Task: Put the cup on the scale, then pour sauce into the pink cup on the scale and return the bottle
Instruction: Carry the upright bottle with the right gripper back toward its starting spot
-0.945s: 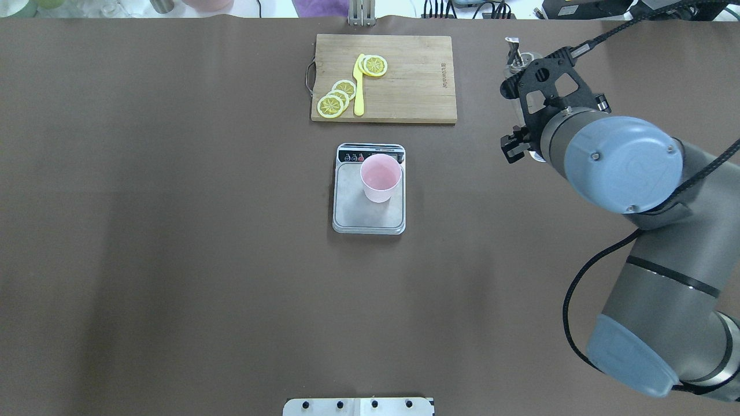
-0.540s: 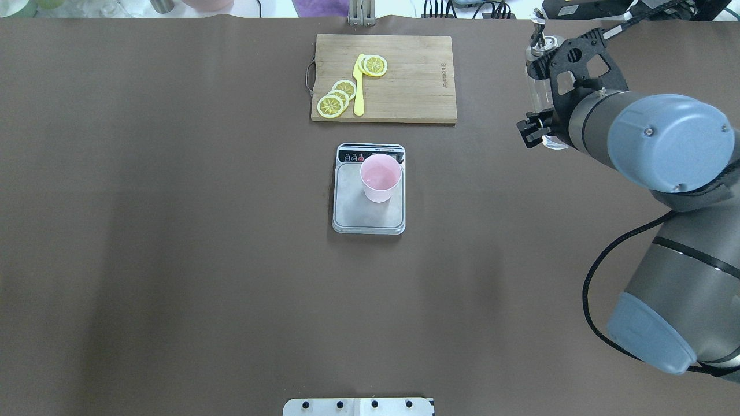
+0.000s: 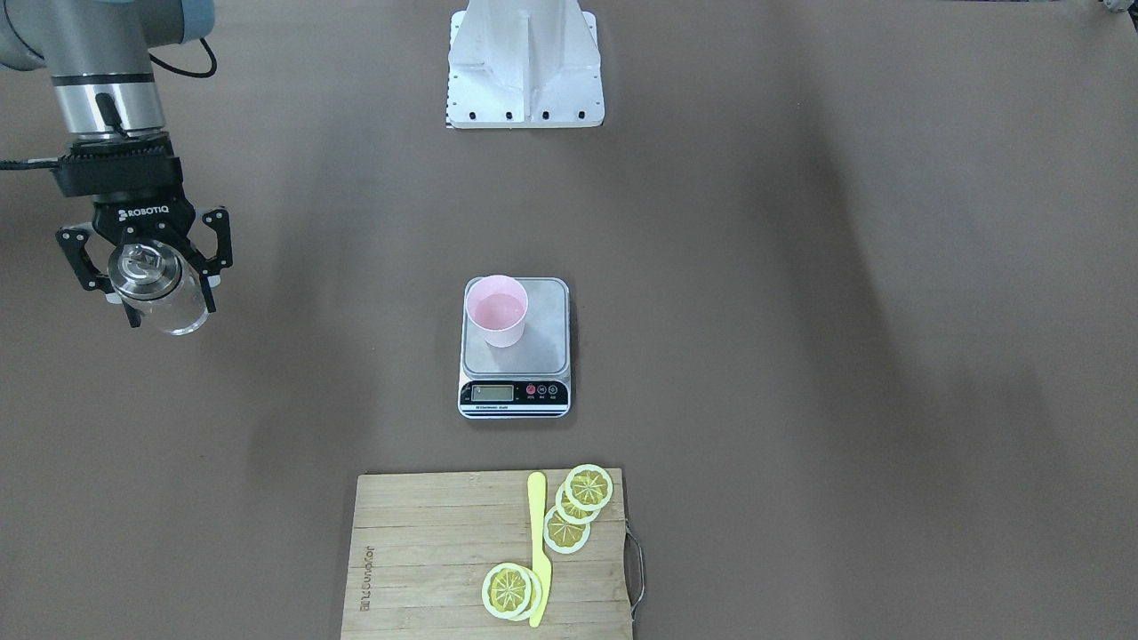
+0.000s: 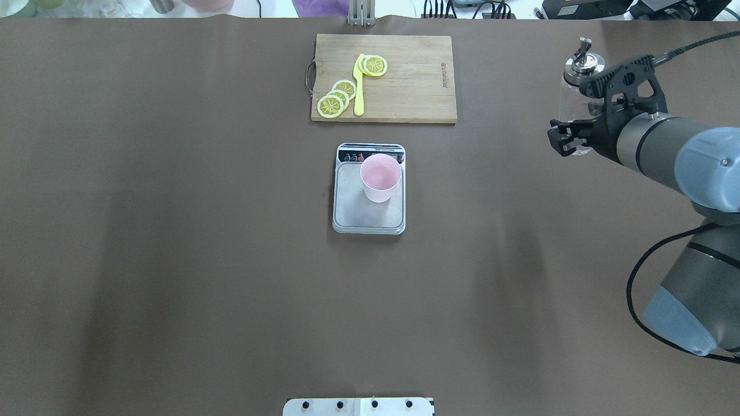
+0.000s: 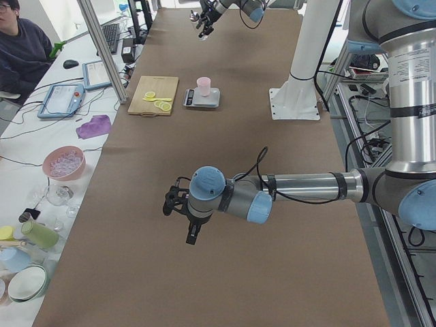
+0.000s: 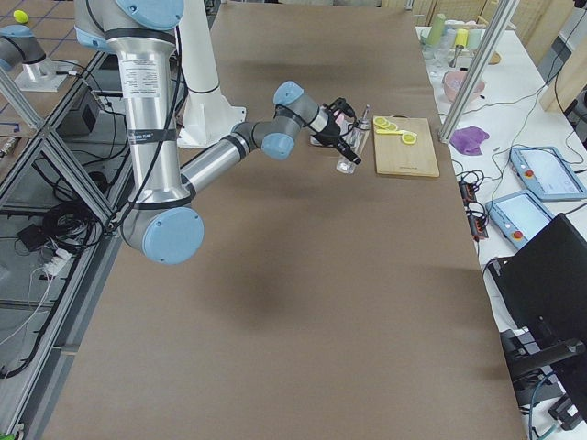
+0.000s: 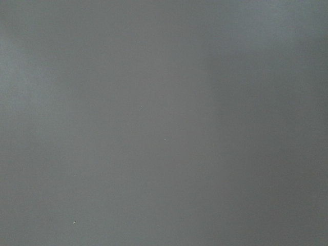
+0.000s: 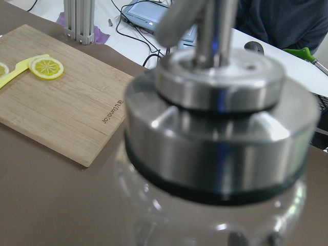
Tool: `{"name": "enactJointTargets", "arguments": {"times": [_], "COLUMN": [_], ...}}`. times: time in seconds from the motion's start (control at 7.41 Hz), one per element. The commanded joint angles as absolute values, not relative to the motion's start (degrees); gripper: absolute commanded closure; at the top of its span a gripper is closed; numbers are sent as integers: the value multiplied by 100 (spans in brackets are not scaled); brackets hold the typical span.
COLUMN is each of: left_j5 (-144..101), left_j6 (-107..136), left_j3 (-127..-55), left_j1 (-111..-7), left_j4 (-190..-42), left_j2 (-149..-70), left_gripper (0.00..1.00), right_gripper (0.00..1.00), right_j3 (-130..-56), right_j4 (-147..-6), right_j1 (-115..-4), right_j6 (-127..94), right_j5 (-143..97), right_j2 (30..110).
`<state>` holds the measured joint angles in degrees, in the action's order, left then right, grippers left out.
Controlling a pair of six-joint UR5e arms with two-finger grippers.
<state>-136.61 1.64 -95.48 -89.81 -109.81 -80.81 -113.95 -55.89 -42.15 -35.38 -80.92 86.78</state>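
right claw [image 3: 158,286]: clenched on the bottle [image 4: 573,99], one finger on each side of the clear glass body, below the metal cap
bottle: roughly upright, pour spout on top, on the right side of the worktop [image 4: 173,260], well apart from the scale [image 4: 368,218]; base touching the worktop or not, cannot tell
bottle in the right wrist view: steel cap and spout filling most of the picture, blurred by closeness
cup [image 4: 380,178]: upright on the scale's steel plate, toward the display end and the robot's right side of the plate, mouth open upward
scale: flat at mid-worktop, black strip with display and buttons on the side away from the robot
left claw [image 5: 185,219]: seen only in the left side view, low over bare worktop, far from the scale; released or clenched, cannot tell
left wrist view: plain worktop surface only
cutting board [image 4: 404,81]: bamboo, just beyond the scale, wire handle toward the robot's left
lemon slices [image 4: 338,95]: on the board, one overlapping group near the handle end, another by the knife's tip
knife [image 4: 359,86]: yellow, lying on the board between the two groups of slices
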Motion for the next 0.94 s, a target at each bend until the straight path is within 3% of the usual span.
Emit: {"name": "enactJointTargets", "arguments": {"times": [0.0, 0.13, 0.81], "left_j5": [-13693, -13719, -13957], "left_j6": [149, 149, 202], "left_j3": [-9545, -9501, -9527], "left_j1": [-8974, -8974, -8956], "left_j4": [-10934, -10942, -10942], "left_j2": [-8025, -7998, -8104], "left_gripper": [2, 2, 2], "right_gripper": [100, 100, 100], "right_j3": [-10184, -9708, -8880], "right_j4": [-3612, -2873, -1684], "right_j1": [-4254, -4289, -4394], "right_j6": [-3603, -3612, -4366], "right_j5": [-8104, -8104, -8112], "right_j2": [9008, 9096, 9571]}}
